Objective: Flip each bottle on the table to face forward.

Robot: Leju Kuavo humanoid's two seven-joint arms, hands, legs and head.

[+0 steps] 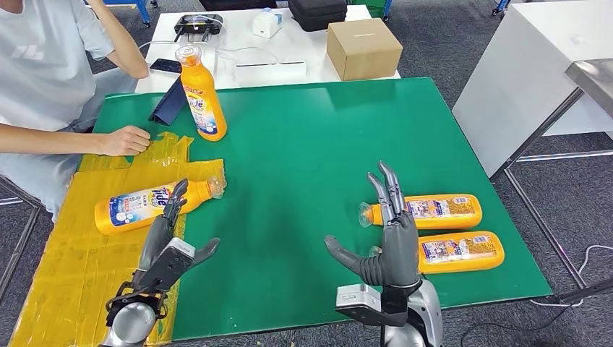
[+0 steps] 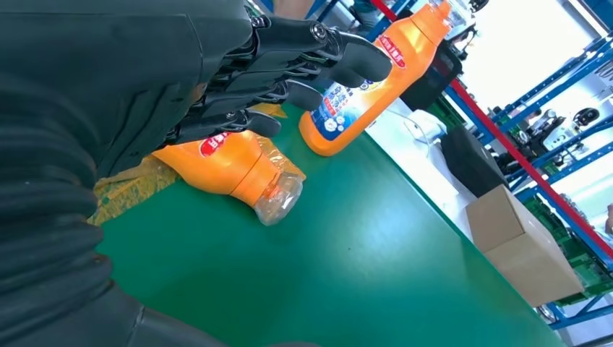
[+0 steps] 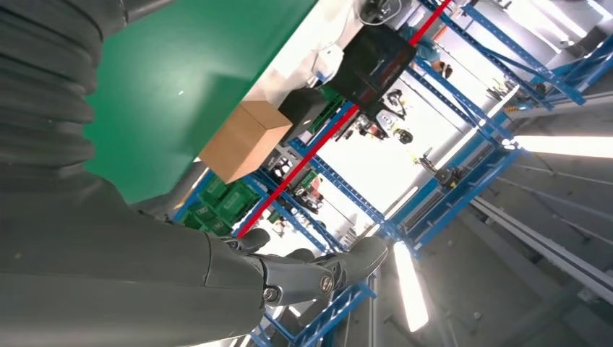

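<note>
Nearest to us, at six o'clock in the head view, our right hand [image 1: 390, 242] stands over the green table [image 1: 303, 144] with fingers straight, thumb splayed wide, holding nothing. Just past it, toward three o'clock, two orange bottles lie on their sides, back labels up: the farther bottle [image 1: 426, 211] and the nearer bottle [image 1: 455, 251], caps pointing at nine o'clock. At seven o'clock our left hand [image 1: 170, 242] reaches forward, fingers extended and apart, their tips over a third lying bottle [image 1: 148, 204] on the yellow tape patch [image 1: 65, 267]; we cannot tell whether they touch it. At eleven o'clock an upright bottle [image 1: 201, 94] stands with its front label showing. A person's hand [image 1: 124, 140] rests on the tape at ten o'clock. A cardboard box [image 1: 363, 48] sits on the white table behind, at twelve o'clock.
</note>
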